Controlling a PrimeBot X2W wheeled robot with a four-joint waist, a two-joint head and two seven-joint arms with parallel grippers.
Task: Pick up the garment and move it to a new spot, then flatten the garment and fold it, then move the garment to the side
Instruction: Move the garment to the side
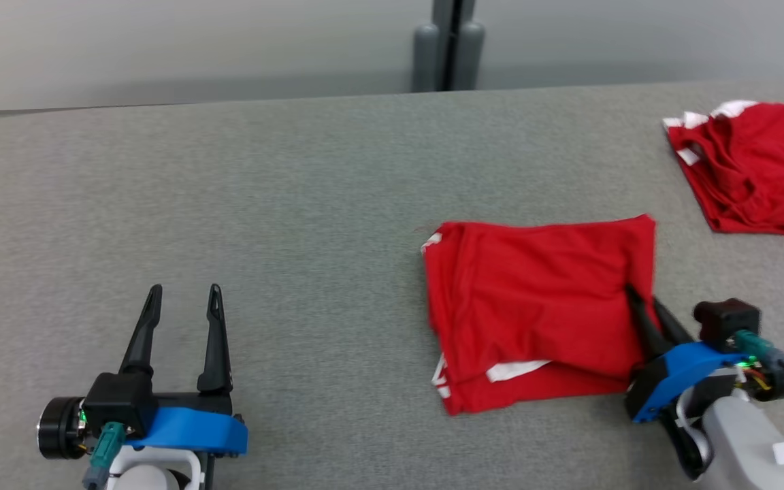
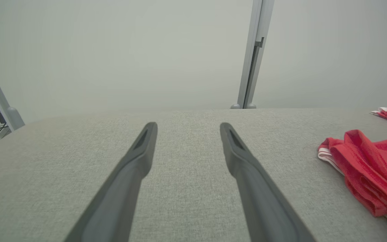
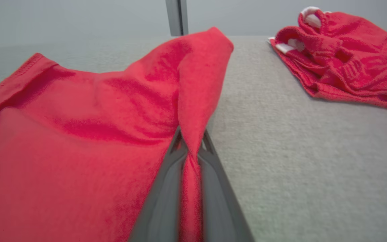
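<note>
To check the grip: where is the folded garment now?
In the head view, the folded garment lies right of centre on the table, its right edge pinched by the right claw.

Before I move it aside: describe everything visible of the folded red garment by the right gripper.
The folded red garment looks like soft knit, with white trim at its left edge and front. It lies rectangular on the grey table; the right gripper, jaws shut, pinches and lifts its right edge.
</note>
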